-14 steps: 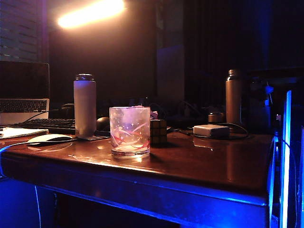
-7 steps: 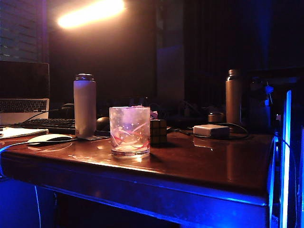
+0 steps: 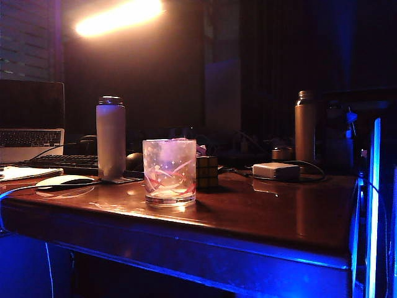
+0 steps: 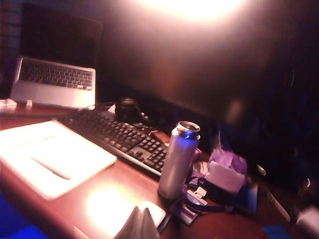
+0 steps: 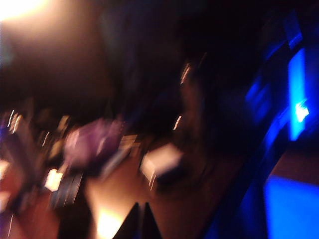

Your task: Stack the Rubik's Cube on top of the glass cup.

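The glass cup (image 3: 169,172), a short clear tumbler with red and white swirls, stands near the front middle of the wooden table (image 3: 267,211) in the exterior view. The Rubik's Cube (image 3: 207,172) sits on the table just behind it to the right, partly hidden by the glass. Neither arm shows in the exterior view. My left gripper (image 4: 141,215) is shut and empty, high above the table's left part. My right gripper (image 5: 140,210) is shut and empty in a motion-blurred view. The cup can't be made out in the wrist views; part of the cube shows at the bottom right edge of the left one.
A tall white bottle (image 3: 111,139) with a metal cap (image 4: 188,128) stands left of the cup. Keyboard (image 3: 62,162), laptop (image 3: 31,121) and mouse (image 3: 64,180) lie at the left. A brown bottle (image 3: 304,127) and a white box (image 3: 276,171) with a cable stand at the back right.
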Controlling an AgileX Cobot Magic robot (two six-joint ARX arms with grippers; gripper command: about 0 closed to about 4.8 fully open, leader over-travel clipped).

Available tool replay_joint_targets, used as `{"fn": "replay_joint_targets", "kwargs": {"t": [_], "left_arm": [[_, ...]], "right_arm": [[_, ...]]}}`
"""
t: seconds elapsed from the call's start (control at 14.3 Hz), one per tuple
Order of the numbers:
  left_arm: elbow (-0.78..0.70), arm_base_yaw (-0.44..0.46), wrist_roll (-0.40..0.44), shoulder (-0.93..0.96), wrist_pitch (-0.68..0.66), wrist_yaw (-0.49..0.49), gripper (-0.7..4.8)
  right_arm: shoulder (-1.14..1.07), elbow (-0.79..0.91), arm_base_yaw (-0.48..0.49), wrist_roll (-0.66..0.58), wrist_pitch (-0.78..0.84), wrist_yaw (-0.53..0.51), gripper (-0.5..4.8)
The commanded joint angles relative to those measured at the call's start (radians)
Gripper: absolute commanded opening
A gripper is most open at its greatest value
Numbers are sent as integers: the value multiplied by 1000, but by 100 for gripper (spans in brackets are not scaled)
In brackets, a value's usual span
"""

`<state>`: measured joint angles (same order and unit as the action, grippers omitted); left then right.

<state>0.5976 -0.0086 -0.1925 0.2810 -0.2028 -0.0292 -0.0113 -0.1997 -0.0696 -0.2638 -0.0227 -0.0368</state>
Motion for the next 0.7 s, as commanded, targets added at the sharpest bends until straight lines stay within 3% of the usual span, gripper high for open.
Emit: {"fn": "replay_joint_targets", "kwargs": {"t": [0.07, 0.21, 0.28, 0.42, 0.49, 0.56, 0.7], "left_arm": [[402, 0, 243, 362, -245, 373, -5], [640, -2, 320, 560, -491, 547, -5], [738, -2, 379, 631, -611, 560, -5], [869, -34, 459, 724, -771, 526, -5], [907, -73, 474, 746, -826, 463, -5], [929, -113, 479, 759, -870, 400, -5], [933, -185, 497, 766, -895, 391, -5]], "right_arm": [[-147, -147, 0, -5, -10, 49, -2], [-311, -241, -1, -5, -10, -12, -2], [-417, -304, 0, -5, -16, -67, -1], [-640, -447, -5, 13, -69, -169, -1], [-753, -521, -14, 37, -88, -213, -1], [-860, -599, -32, 60, -104, -233, -1], [-1070, -766, -86, 135, -123, -232, -1]]}}
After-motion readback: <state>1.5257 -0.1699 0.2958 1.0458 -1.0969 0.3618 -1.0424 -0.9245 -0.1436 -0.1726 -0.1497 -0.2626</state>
